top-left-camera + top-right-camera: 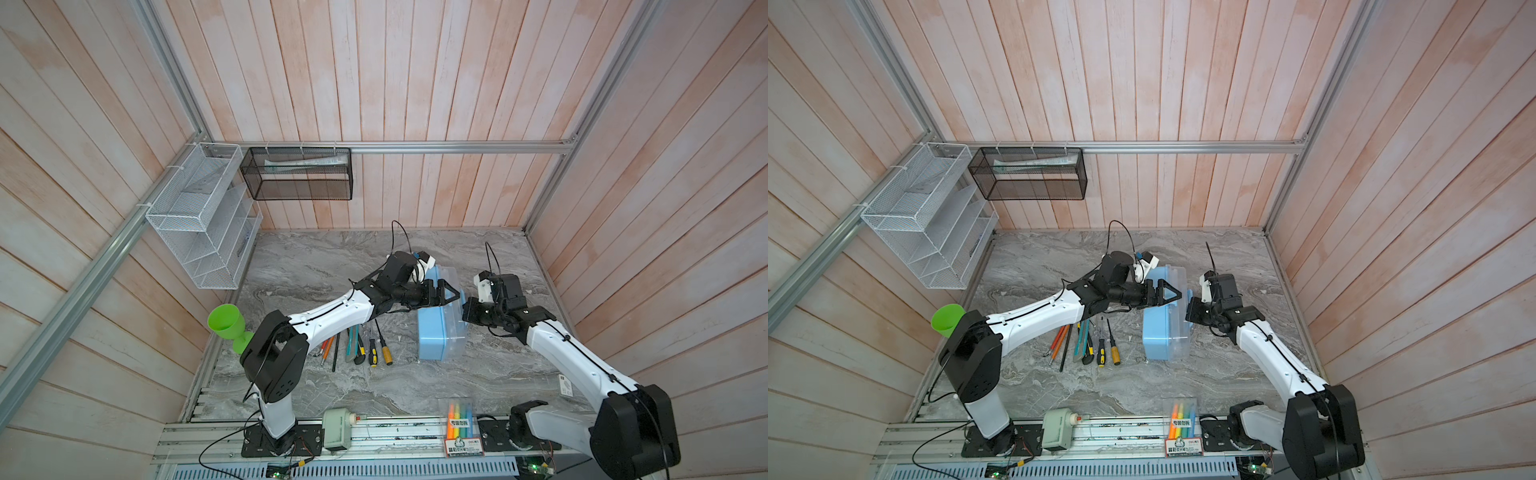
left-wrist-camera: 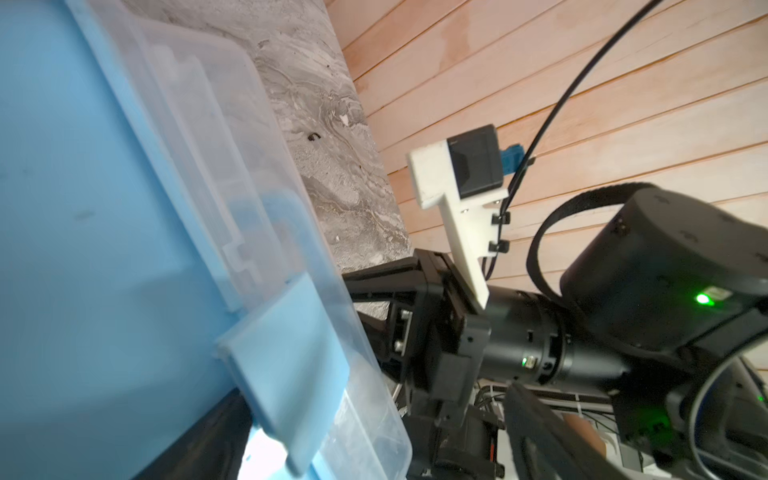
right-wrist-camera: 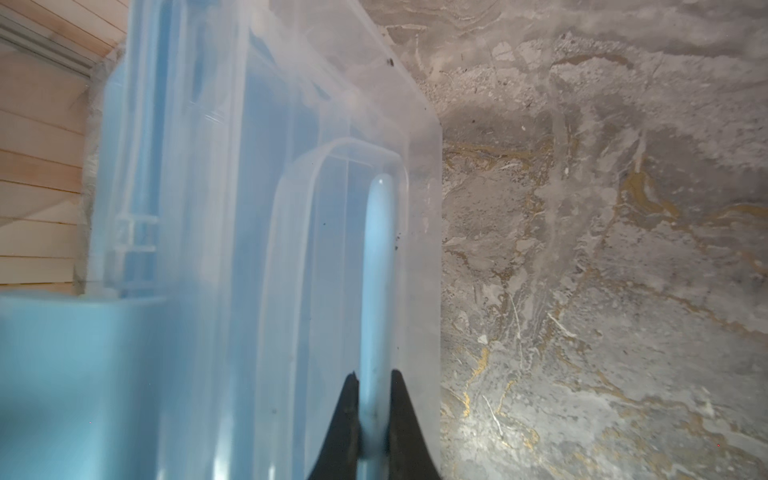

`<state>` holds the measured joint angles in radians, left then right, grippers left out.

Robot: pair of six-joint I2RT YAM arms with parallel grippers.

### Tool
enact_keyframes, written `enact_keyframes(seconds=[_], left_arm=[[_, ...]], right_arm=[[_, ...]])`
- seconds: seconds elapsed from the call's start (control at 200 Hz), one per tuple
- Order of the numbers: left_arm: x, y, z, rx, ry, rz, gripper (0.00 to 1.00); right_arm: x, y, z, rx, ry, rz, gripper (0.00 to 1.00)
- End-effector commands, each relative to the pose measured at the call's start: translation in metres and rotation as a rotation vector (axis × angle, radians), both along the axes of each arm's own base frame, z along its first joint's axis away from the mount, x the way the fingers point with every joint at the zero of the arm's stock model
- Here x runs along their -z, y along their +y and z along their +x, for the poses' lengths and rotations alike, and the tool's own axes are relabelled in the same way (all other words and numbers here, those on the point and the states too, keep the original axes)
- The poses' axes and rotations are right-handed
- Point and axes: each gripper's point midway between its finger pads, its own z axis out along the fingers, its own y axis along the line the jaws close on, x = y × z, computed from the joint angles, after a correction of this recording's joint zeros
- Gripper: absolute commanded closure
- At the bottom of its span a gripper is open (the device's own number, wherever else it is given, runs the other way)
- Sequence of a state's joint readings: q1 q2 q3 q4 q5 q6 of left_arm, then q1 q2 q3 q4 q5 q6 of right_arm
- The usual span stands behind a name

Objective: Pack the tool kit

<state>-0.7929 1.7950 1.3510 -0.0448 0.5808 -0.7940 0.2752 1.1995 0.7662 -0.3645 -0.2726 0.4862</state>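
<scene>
Case (image 1: 440, 332) handle (image 3: 376, 291) is pinched by right gripper (image 3: 373, 382), left gripper (image 1: 446, 293) spread wide; case could be tipped if tugged

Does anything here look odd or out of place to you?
Yes: the blue case stands on its side rather than flat, its clear lid facing the right gripper, which pinches the blue handle. The tools lie outside on the table.
</scene>
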Motion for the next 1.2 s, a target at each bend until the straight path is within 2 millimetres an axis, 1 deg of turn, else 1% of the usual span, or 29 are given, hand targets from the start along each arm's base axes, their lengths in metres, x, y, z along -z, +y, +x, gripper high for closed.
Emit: enact_keyframes(seconds=[0.0,0.135,0.18,0.26,0.36,0.45,0.575,0.735,0.805,0.88,0.97,1.02,1.065,1.195], left_arm=[[-0.001,-0.016,-0.027,0.131,0.029,-0.077,0.04],[-0.007,-0.012,-0.024,0.114,0.016,-0.078,0.04],[-0.011,-0.009,-0.021,0.099,0.012,-0.074,0.04],[-0.017,0.003,-0.011,0.059,0.000,-0.065,0.04],[-0.019,0.028,0.007,-0.013,-0.029,-0.034,0.04],[-0.015,0.057,0.022,-0.089,-0.057,0.025,0.04],[-0.007,0.091,0.034,-0.164,-0.098,0.125,0.03],[0.001,0.120,0.041,-0.238,-0.124,0.211,0.03],[0.004,0.128,0.041,-0.256,-0.124,0.218,0.03],[0.010,0.131,0.041,-0.265,-0.121,0.224,0.04],[0.024,0.132,0.039,-0.268,-0.095,0.237,0.07],[0.031,0.133,0.038,-0.267,-0.082,0.247,0.11],[0.040,0.134,0.037,-0.267,-0.068,0.263,0.14],[0.061,0.135,0.035,-0.267,-0.048,0.299,0.19]], right_arm=[[-0.015,0.023,0.003,-0.081,-0.054,0.071,1.00],[-0.019,0.018,0.004,-0.061,-0.066,0.050,1.00],[-0.023,0.016,0.004,-0.053,-0.076,0.048,1.00],[-0.034,0.014,0.006,-0.036,-0.107,0.046,1.00],[-0.050,0.011,0.005,-0.028,-0.131,0.040,1.00],[-0.062,0.008,-0.001,-0.024,-0.144,0.036,1.00],[-0.075,0.008,-0.007,-0.015,-0.164,0.060,1.00],[-0.082,0.018,-0.009,-0.026,-0.168,0.060,1.00],[-0.082,0.022,-0.009,-0.024,-0.169,0.066,1.00],[-0.079,0.027,-0.008,-0.026,-0.169,0.082,1.00],[-0.069,0.031,-0.007,-0.025,-0.154,0.094,1.00],[-0.064,0.032,-0.006,-0.028,-0.142,0.096,1.00],[-0.062,0.033,-0.006,-0.026,-0.138,0.098,1.00],[-0.061,0.031,-0.005,-0.015,-0.136,0.091,1.00]])
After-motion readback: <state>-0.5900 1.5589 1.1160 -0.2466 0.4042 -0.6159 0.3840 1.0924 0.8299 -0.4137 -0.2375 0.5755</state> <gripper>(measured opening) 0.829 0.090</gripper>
